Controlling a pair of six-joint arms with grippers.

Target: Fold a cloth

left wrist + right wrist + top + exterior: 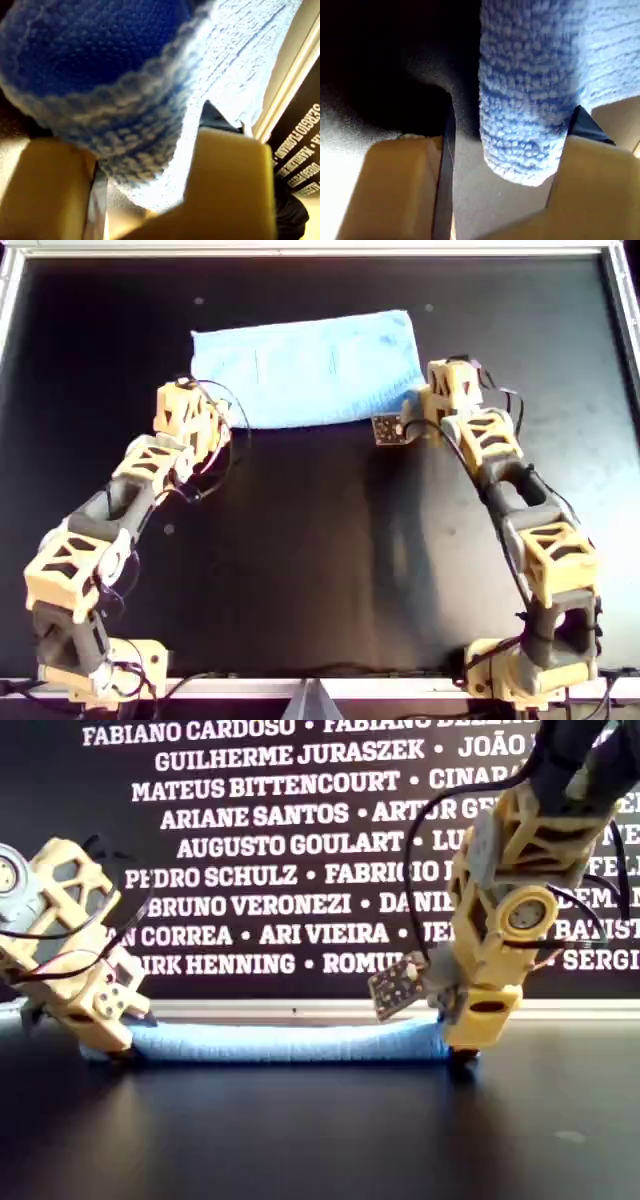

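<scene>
Sky-blue ribbed fabric cloth (310,368) lies folded, upper centre overhead; left gripper (222,426) and right gripper (412,412) straddle its near corners, jaws parted, likely releasing.

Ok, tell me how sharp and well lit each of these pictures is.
Overhead view: even light, slightly soft, cloth clear on the dark table. Exterior view: cloth sharp enough, wall lettering readable, table dim. Left wrist view: cloth blurred up close, part in deep shadow, part overexposed. Right wrist view: weave crisp, background part black, part grey, blown out at lower left.
</scene>
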